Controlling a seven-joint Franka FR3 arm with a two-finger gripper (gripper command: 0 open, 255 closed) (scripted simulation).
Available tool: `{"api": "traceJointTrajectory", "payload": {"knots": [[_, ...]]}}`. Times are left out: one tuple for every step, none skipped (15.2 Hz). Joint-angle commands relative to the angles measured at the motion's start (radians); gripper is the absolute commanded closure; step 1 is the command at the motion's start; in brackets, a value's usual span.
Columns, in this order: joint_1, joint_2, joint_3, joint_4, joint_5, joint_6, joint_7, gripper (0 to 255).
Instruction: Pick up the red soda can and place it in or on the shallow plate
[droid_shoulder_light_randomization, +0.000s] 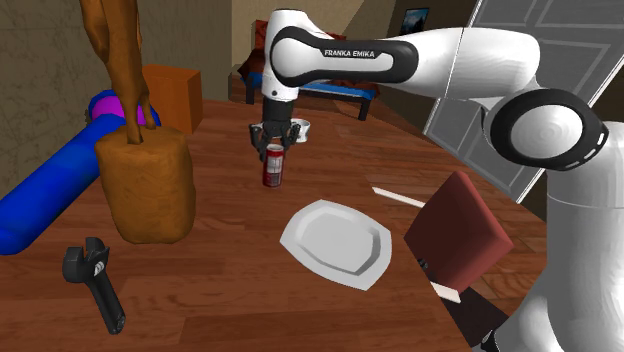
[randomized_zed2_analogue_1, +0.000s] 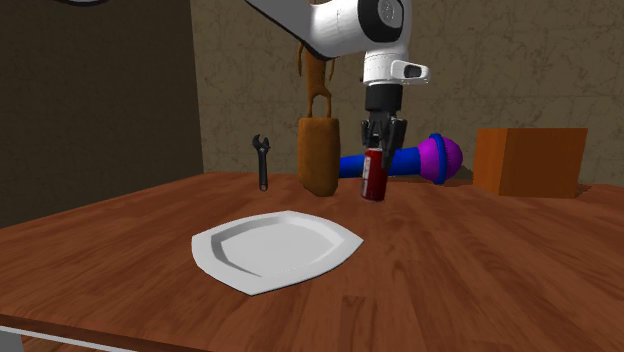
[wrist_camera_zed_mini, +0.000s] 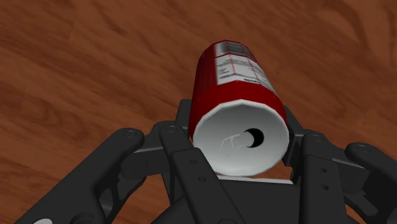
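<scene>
The gripper (droid_shoulder_light_randomization: 274, 148) is clamping the red soda can (droid_shoulder_light_randomization: 273, 170) at its top, over the table's (droid_shoulder_light_randomization: 230, 275) middle; it's likely handling light, stiff, slippery.

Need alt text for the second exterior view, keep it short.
A white robot arm's black gripper clasps the top of a red soda can, slightly tilted, close to a wooden tabletop. A white plate lies nearer the camera; behind are a wrench, a brown bag, a blue-and-purple tube and an orange box.
</scene>
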Motion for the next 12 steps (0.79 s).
{"api": "traceJointTrajectory", "payload": {"knots": [[0.004,0.008,0.0,0.041,-0.001,-0.034,0.001,255],[0.005,0.01,0.0,0.059,-0.002,-0.048,0.001,255],[0.006,0.013,0.0,0.076,-0.002,-0.063,0.001,255],[0.008,0.016,0.0,0.095,-0.002,-0.079,0.001,255],[0.009,0.02,0.0,0.114,-0.003,-0.094,0.001,255],[-0.001,-0.04,0.004,0.025,0.007,-0.065,0.001,255],[-0.01,-0.095,0.007,-0.054,0.016,-0.04,0.0,255],[-0.018,-0.147,0.01,-0.127,0.026,-0.018,-0.002,255],[-0.025,-0.196,0.012,-0.194,0.036,0.0,-0.004,255],[-0.031,-0.244,0.013,-0.256,0.046,0.016,-0.007,255],[-0.036,-0.29,0.014,-0.315,0.056,0.029,-0.01,255],[-0.04,-0.335,0.015,-0.37,0.066,0.041,-0.013,255]]}}
